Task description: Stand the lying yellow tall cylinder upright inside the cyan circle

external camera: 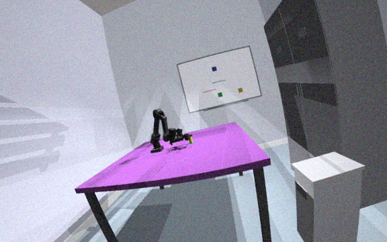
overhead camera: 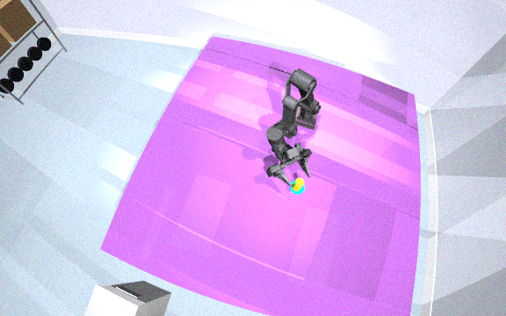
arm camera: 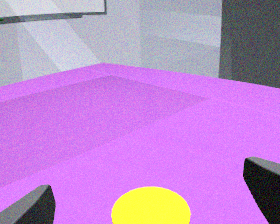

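The yellow tall cylinder [overhead camera: 298, 184] [external camera: 191, 140] stands upright on the cyan circle [overhead camera: 297, 192], whose cyan shows around its base. In the wrist view, the cylinder's round yellow top [arm camera: 151, 209] shows at the bottom centre, and the circle is out of sight. My gripper [overhead camera: 300, 181] [arm camera: 151, 183] is open wide, with one finger on each side of the cylinder and a gap to both in the wrist view. In the exterior view, the fingers are small and level with the cylinder's upper part.
The magenta table [overhead camera: 244, 228] [external camera: 213, 156] carries the arm [overhead camera: 289, 116] [external camera: 161, 126], which reaches out from its base to the cylinder. A white cabinet [external camera: 334, 195] stands on the floor beyond the table's edge. Shadows and light patches cross the table top.
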`<state>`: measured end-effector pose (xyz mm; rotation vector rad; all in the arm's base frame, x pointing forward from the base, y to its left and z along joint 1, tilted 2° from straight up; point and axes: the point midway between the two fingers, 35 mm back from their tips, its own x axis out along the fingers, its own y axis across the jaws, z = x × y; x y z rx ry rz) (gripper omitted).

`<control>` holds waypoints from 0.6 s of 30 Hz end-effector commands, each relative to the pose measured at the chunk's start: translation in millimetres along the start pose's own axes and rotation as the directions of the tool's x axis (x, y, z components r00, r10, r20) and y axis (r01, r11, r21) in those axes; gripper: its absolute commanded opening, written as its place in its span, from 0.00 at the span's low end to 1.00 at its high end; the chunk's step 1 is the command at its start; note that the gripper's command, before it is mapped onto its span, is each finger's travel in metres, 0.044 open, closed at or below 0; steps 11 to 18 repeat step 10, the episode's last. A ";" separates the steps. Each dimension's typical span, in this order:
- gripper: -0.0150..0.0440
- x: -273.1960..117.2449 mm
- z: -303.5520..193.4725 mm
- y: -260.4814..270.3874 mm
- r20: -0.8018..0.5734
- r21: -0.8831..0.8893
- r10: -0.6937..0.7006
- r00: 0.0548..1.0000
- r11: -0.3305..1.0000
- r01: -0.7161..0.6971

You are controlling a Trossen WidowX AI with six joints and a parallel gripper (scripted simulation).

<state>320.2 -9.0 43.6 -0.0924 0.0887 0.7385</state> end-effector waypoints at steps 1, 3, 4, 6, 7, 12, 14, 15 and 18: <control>0.93 -1.0 16.1 -2.5 0.004 0.011 0.000 1.000 1.000 0.000; 0.93 -1.7 23.8 -3.2 0.004 0.019 0.000 1.000 1.000 0.000; 0.93 -2.1 27.6 -3.4 0.004 0.023 -0.001 1.000 1.000 0.000; 0.93 -3.1 35.3 -3.6 0.004 0.030 -0.001 1.000 1.000 0.001; 0.93 -3.6 39.1 -3.5 0.005 0.034 -0.001 1.000 0.999 0.001; 0.93 -5.4 50.5 -2.8 0.005 0.046 -0.002 1.000 0.999 0.002; 0.93 -5.4 50.5 -2.8 0.005 0.046 -0.002 1.000 0.999 0.002; 0.93 -5.4 50.5 -2.8 0.005 0.046 -0.002 1.000 0.999 0.002; 0.93 -5.4 50.5 -2.8 0.005 0.046 -0.002 1.000 0.999 0.002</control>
